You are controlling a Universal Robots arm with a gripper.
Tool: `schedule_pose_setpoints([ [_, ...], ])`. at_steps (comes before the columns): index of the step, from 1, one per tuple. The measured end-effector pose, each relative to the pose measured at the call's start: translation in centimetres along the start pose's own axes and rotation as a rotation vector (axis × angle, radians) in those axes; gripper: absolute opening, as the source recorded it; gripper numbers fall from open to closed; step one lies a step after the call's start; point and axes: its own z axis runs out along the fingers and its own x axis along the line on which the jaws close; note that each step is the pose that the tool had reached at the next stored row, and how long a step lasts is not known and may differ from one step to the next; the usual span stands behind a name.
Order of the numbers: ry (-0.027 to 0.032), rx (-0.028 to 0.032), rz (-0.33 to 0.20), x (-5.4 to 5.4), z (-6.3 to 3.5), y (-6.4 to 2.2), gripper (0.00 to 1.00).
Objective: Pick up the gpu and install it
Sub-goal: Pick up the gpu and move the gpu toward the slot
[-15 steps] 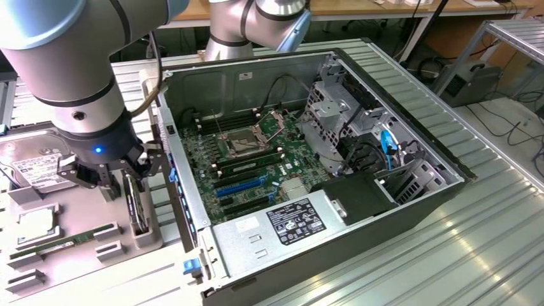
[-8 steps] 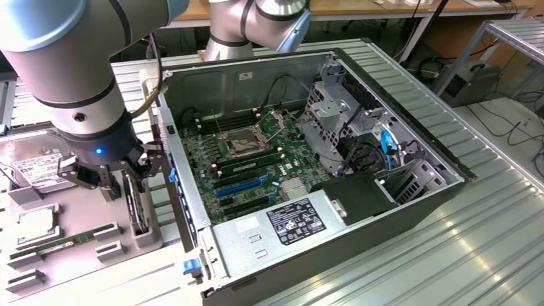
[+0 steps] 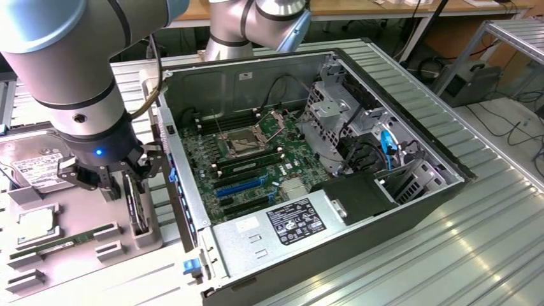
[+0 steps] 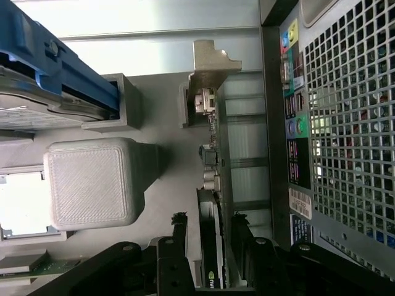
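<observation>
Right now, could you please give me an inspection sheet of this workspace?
Surface: ribbed metal bench carrying a grey parts tray and an open PC case.
Job's things: gpu standing on edge in a tray slot, not yet in the case.
Clutter: hard drive, RAM stick and CPU on the tray.
Grippers: tool open, astride the gpu, with a gap at one finger.
Cables: black leads and a blue one inside the case; more on the floor.
Surroundings: metal rack beyond the bench.
</observation>
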Motion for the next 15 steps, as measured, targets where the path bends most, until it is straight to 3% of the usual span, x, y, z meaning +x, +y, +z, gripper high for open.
schedule_pose_setpoints([
  [6,0.0,0.0,0.0,0.01,0.0,0.0,0.41],
  [7,0.0,0.0,0.0,0.0,0.0,0.0,0.33],
  [15,0.0,0.0,0.0,0.0,0.0,0.0,0.27],
])
